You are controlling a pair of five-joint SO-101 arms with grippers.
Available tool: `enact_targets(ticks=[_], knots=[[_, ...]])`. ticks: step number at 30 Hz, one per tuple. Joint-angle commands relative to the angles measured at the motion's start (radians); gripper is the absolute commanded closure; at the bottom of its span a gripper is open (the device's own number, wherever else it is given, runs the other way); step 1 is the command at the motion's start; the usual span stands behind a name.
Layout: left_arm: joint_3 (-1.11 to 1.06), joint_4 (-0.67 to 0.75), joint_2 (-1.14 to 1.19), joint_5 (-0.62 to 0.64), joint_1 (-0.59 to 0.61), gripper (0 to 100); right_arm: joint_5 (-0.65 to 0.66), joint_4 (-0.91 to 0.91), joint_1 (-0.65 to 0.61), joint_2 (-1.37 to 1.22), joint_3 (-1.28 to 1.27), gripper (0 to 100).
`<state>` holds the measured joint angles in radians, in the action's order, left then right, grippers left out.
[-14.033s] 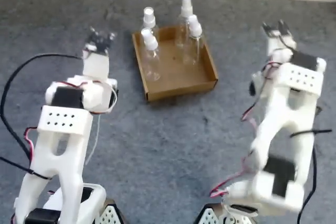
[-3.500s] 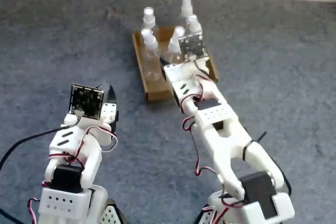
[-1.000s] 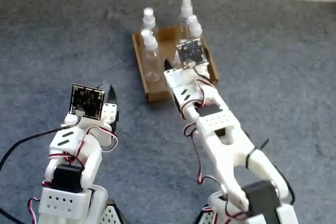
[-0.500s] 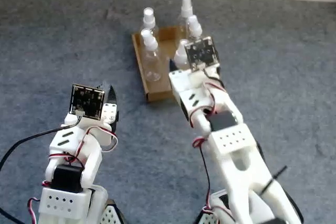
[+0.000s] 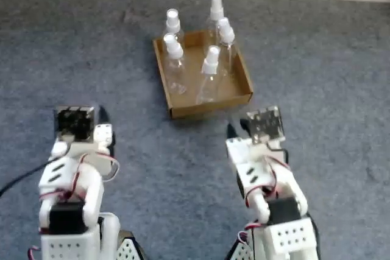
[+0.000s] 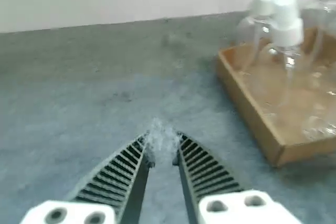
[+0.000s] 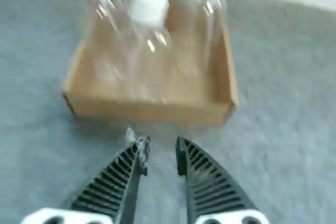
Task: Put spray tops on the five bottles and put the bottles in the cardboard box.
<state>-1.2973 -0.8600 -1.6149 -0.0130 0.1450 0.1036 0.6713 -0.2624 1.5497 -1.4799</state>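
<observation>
"So, tool status?" the first observer asks.

"Noted: the left tool (image 6: 163, 156) has its jaws spread a little with nothing between them. It sits well above the counter (image 5: 317, 59), left of and nearer than the cardboard box (image 5: 210, 106). Likewise the right tool (image 7: 159, 153): same narrow spread, empty, just on the near side of the box's near wall. Five bottles, all capped with spray tops. Three stand upright inside: the near bottle (image 5: 209, 80), the left bottle (image 5: 175, 68), the right bottle (image 5: 226, 47). The far-left bottle (image 5: 173, 25) and the far bottle (image 5: 216, 10) sit at the far wall; inside or just behind it, cannot tell."

"Then what does the step call for?"

"Judgement: confirm those two. If they are outside, an arm should come round the box's side, not over it. It should grip the clear body below the top and set down in a free gap. The three tall bottles crowd the path and would likely tip at a nudge."
</observation>
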Motion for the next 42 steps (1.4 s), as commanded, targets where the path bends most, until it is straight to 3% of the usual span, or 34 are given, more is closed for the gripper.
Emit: enact_targets(ticks=[1,13,20,30,42], knots=[[-0.093,-0.089,-0.222,-0.006,0.054,99,0.011,0.101,0.051,0.228,-0.113,96.7],[-0.4,-0.032,-0.203,-0.006,0.096,99,0.273,0.318,0.059,0.285,-0.354,96.7],[-0.398,-0.161,-0.205,-0.006,0.186,99,0.368,0.61,0.058,0.285,-0.355,96.7],[-0.398,-0.462,-0.205,-0.005,0.263,99,0.381,0.604,0.058,0.286,-0.355,96.7],[-0.398,-0.48,-0.205,-0.005,0.263,99,0.381,0.604,0.058,0.286,-0.355,96.7]])
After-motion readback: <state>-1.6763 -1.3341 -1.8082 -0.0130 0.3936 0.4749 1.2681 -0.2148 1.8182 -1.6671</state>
